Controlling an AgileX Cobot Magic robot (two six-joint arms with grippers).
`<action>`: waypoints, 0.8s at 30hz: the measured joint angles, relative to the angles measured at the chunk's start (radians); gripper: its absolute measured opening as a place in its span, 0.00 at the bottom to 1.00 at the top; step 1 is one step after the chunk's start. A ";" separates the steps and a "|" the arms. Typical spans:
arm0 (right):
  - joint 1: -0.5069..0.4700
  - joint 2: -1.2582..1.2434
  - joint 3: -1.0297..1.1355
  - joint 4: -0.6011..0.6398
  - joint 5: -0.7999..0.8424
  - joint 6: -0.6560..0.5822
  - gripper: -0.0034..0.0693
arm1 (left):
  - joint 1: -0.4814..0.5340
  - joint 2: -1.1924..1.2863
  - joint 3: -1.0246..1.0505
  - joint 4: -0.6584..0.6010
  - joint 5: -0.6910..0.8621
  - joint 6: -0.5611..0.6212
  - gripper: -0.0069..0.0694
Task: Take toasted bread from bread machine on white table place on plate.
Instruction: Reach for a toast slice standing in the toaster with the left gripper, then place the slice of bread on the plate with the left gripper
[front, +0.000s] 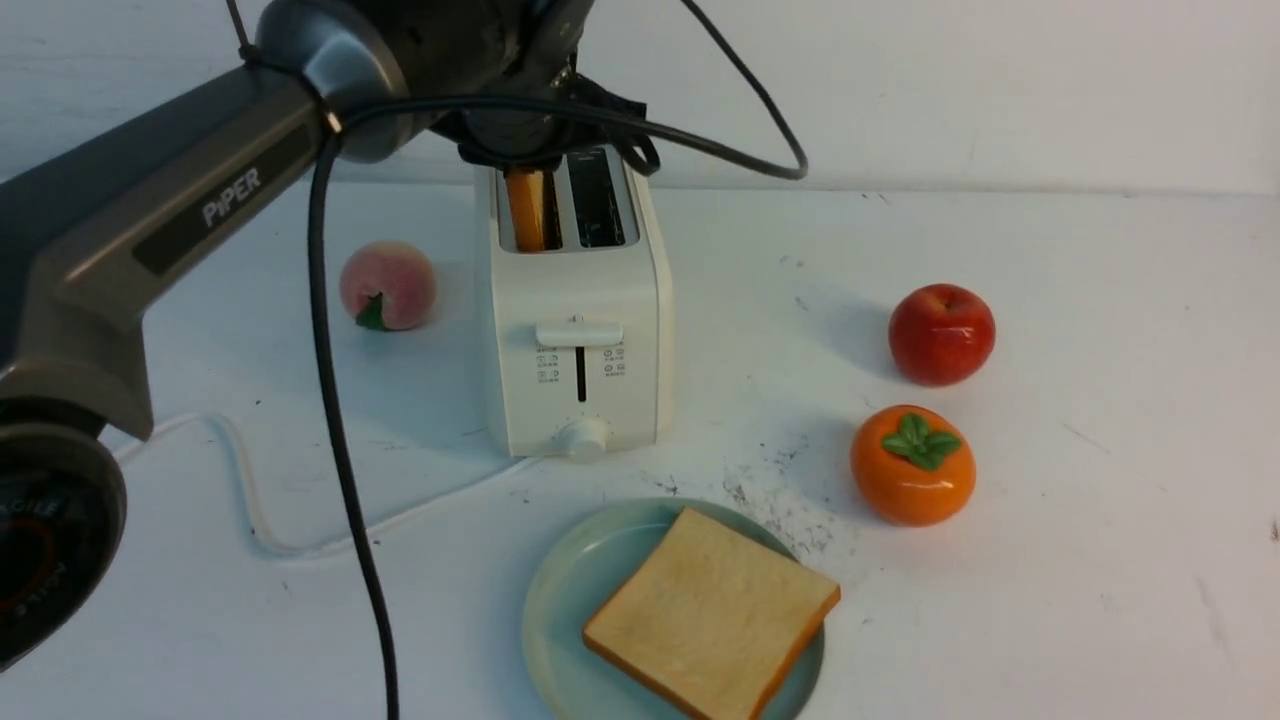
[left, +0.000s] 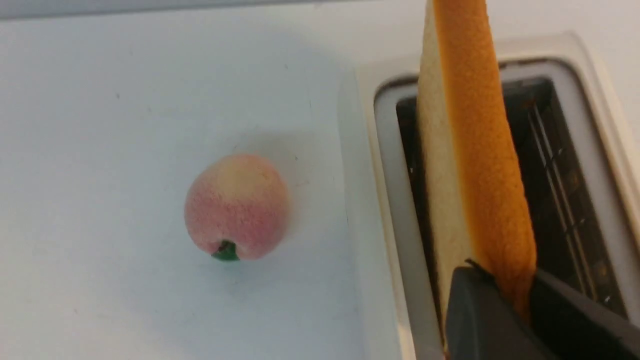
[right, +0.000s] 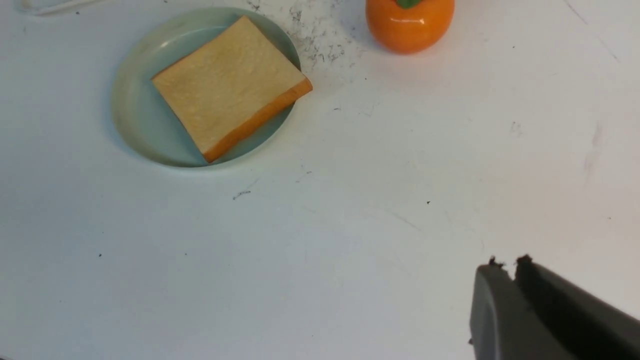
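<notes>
The bread machine (front: 575, 330) stands on the white table (front: 1100, 400), its right slot dark. One slice of toasted bread (front: 527, 208) stands upright in the left slot, its orange crust uppermost. In the left wrist view my left gripper (left: 505, 285) is shut on that slice (left: 470, 150), one dark finger on each face at the slot's end. Another slice (front: 710, 610) lies flat on the teal plate (front: 560, 600) in front of the toaster. My right gripper (right: 507, 262) hangs shut and holds nothing, above bare table to the side of the plate (right: 135, 115).
A peach (front: 387, 285) sits left of the toaster. A red apple (front: 941, 333) and an orange persimmon (front: 912, 464) sit to its right. The toaster's white cord (front: 250, 500) loops across the left table, and my left arm's black cable (front: 340, 450) hangs over it.
</notes>
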 joint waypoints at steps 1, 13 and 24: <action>0.000 0.000 0.000 0.002 0.001 0.000 0.12 | -0.001 -0.006 -0.015 0.008 0.003 0.000 0.18; 0.000 0.000 0.009 0.018 0.017 -0.001 0.14 | 0.000 -0.297 -0.298 -0.203 0.257 0.142 0.18; 0.000 0.000 0.009 0.021 0.016 -0.002 0.16 | -0.001 -0.465 0.168 -0.891 0.257 0.492 0.18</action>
